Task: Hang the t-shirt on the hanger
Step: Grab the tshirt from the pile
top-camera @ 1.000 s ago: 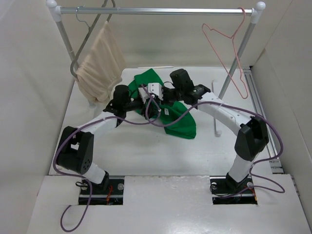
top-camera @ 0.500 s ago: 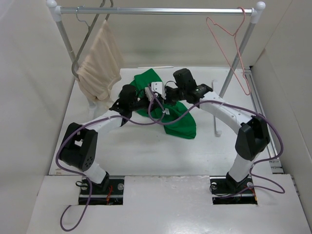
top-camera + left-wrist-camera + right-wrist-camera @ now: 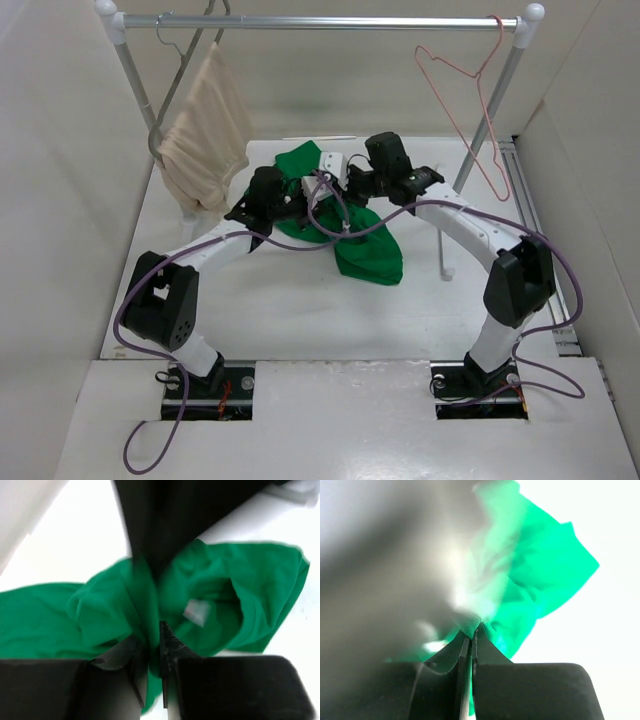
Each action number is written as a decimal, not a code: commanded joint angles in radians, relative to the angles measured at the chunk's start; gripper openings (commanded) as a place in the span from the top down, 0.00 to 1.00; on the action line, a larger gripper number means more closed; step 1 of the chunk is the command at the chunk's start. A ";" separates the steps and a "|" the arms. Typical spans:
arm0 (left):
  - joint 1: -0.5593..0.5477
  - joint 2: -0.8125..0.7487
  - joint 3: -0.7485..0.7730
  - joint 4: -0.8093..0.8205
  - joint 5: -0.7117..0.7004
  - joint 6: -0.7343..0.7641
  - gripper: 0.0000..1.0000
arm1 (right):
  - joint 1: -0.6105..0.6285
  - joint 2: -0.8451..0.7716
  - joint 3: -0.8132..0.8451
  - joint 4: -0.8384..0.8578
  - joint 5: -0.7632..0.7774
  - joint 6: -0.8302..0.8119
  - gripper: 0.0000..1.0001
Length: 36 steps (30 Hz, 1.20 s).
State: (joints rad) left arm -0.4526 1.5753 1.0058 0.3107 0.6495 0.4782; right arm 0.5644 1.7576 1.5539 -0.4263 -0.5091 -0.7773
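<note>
Shirt [image 3: 368, 252] lies bunched at the far middle of the table [image 3: 290, 310]. Its far part is gathered up between the two grippers and its near lobe is flat on the surface. The left gripper [image 3: 150, 652] stood wide a second ago. It has now clamped onto a fold of green cloth, near a blurred pale patch that may be the neck label. The right gripper [image 3: 471, 637] has stayed pinched on another fold throughout. Both wrists have drifted farther back, drawing the cloth with them.

By my reading, the two-handed hold is now made, so the shirt can be lifted and spread. The hanger [image 3: 478, 110] hangs from the rail [image 3: 330, 21] at far right, well apart from the shirt. It has swung a little and returned. Since both grips hold bunched folds, the neck may not open cleanly for the wire.
</note>
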 commanded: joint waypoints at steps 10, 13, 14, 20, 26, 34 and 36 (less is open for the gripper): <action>0.000 -0.014 -0.044 -0.052 -0.039 -0.022 0.60 | 0.000 -0.040 0.011 0.078 0.064 0.013 1.00; 0.000 -0.014 -0.044 -0.002 -0.048 -0.065 0.57 | 0.009 -0.040 0.011 0.067 0.064 0.013 1.00; 0.000 -0.014 -0.044 0.011 -0.048 -0.079 0.51 | 0.009 -0.040 0.011 0.067 0.064 0.013 1.00; 0.000 -0.014 -0.053 0.116 -0.039 -0.173 0.23 | 0.028 -0.040 0.011 0.058 0.055 0.023 1.00; -0.037 0.006 -0.062 0.194 -0.163 -0.187 0.18 | 0.037 -0.040 0.011 0.058 0.055 0.032 1.00; -0.046 0.015 -0.084 0.206 -0.223 -0.153 0.99 | 0.028 -0.040 -0.011 0.046 0.055 0.041 0.90; -0.046 0.015 -0.084 0.161 -0.214 -0.144 1.00 | 0.028 -0.040 -0.011 0.014 0.101 0.050 0.61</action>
State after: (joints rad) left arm -0.4820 1.5944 0.9241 0.4648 0.4320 0.3138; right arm 0.5755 1.7538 1.5448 -0.4122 -0.4225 -0.7345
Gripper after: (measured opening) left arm 0.024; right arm 0.329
